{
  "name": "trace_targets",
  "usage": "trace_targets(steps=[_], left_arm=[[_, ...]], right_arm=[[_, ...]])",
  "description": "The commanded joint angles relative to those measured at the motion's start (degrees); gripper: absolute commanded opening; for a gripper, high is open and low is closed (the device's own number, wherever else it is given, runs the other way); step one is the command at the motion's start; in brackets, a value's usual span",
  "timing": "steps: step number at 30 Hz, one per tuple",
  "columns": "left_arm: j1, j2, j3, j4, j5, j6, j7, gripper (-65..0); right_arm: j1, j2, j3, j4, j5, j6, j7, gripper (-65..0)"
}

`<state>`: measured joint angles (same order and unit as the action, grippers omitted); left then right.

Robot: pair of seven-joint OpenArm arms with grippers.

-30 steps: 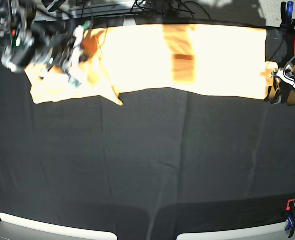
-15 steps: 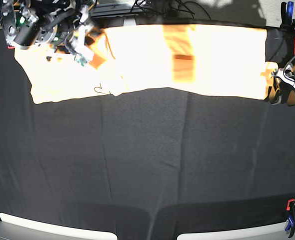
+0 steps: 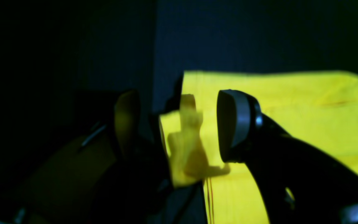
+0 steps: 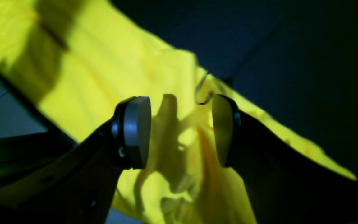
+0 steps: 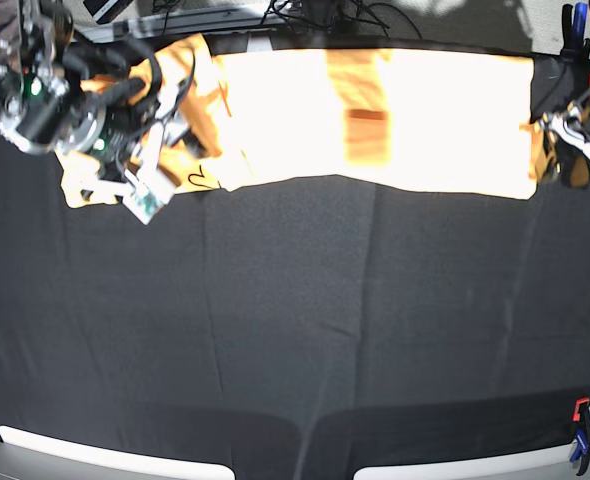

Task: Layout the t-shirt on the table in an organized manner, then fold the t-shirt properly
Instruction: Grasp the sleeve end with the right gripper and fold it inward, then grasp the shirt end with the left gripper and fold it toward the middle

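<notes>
No brand, label or writing can be read anywhere; the only mark on the t-shirt [image 5: 375, 110] is a darker orange band with a small brownish patch near its middle, which may be a fold or a shadow, as the glare is too strong to say. The shirt lies as a long strip along the far edge of the table [image 5: 295, 340], its right end flat, its left end bunched and creased under the right arm. The right gripper [image 4: 181, 130] hangs well above that rumpled cloth with its jaws spread wide and nothing between them; a thin dark loop, perhaps a thread, lies on the fabric by one pad. The left gripper [image 3: 179, 124] sits at the shirt's other end with jaws likewise wide apart, the cloth's edge showing in the gap but not pinched. Cables [image 5: 325, 15] tangle behind the table's far edge, a red and blue clamp [image 5: 581, 432] grips the near right corner, and another clamp [image 5: 578, 22] stands at the far right corner. The right arm's bulk hides part of the left sleeve area from the base view.
</notes>
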<state>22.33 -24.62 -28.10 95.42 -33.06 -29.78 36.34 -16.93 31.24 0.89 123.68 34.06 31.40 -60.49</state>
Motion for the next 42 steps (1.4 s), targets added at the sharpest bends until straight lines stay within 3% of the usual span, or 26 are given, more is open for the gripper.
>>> trace_targets(steps=[1,11,16,20,25,28,32,38,42], left_arm=[[0.4,-0.9,-0.5,0.8,-0.7,0.0,-0.9,-28.1],[0.5,-0.9,-0.5,-8.0,-10.6,-0.7,5.8,-28.1],[0.4,-0.9,-0.5,-12.5,-17.9,-5.4,8.2,-28.1],[0.3,-0.4,-0.3,-13.3,-23.9,-10.2,13.5,-28.1],[0.2,2.8,-0.3,-13.3,-25.6,-10.2,15.9,-31.7],[0.2,3.7,-0.4,-13.3,-25.5,-10.2,13.5,-39.4],[0.2,3.7,-0.9,-13.3,-25.5,-9.6,4.8,-65.0],[-2.7,4.6,-6.4,-13.3,-17.7,-1.0,-0.7,-65.0],[-4.8,4.6,-11.7,-13.3,-15.3,0.3,-2.4,-65.0]], right_arm=[[1.2,0.7,0.3,-0.3,0.4,-0.2,0.9,-34.4],[6.8,0.7,0.3,-14.0,0.6,-0.2,0.9,-34.4],[6.8,0.7,0.3,-14.5,0.6,-0.2,1.2,-34.4],[6.8,0.7,0.3,-14.5,0.6,-0.2,2.2,-34.4],[6.8,0.7,0.3,-14.5,0.6,-0.2,3.0,-34.4],[6.8,0.7,0.3,-14.5,0.6,-0.2,3.1,-34.4],[6.8,0.8,0.3,-14.5,0.5,-0.2,3.0,-34.4],[6.8,0.9,1.0,-14.5,0.3,-0.1,2.7,-34.4],[6.8,0.8,5.3,-14.5,0.2,-0.1,4.1,-34.4]])
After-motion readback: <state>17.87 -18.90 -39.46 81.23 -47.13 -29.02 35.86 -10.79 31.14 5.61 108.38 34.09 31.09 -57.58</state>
